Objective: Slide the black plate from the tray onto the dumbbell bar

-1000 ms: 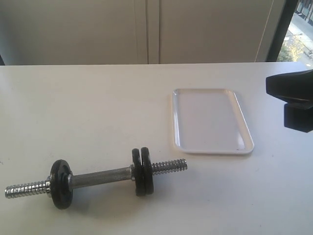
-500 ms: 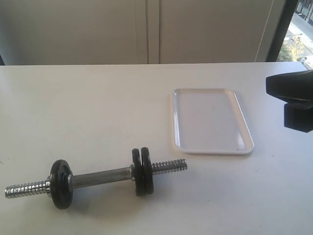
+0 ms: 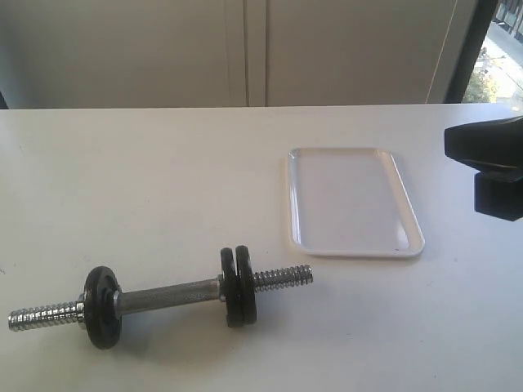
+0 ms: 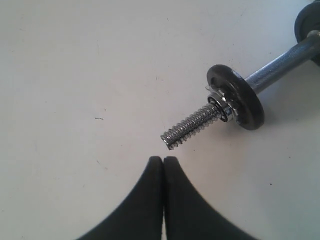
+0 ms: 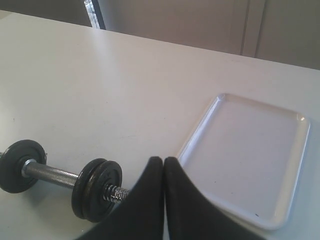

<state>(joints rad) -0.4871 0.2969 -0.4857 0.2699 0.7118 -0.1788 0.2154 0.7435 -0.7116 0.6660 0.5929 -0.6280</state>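
Observation:
The dumbbell bar (image 3: 167,294) lies on the table at the front left. One black disc (image 3: 102,306) sits near its left end. Two discs sit pressed together near its right end, and the outer one, next to the bare thread, is the black plate (image 3: 245,286). The white tray (image 3: 347,200) at the middle right holds nothing. My left gripper (image 4: 163,159) is shut and empty, hovering just off the bar's threaded tip (image 4: 192,127). Also shut and empty, my right gripper (image 5: 164,160) hangs high above the table to the right of the tray.
A black part of the right arm (image 3: 494,167) juts in at the exterior view's right edge, beside the tray. The white table runs back to a pale wall, with a window at the far right.

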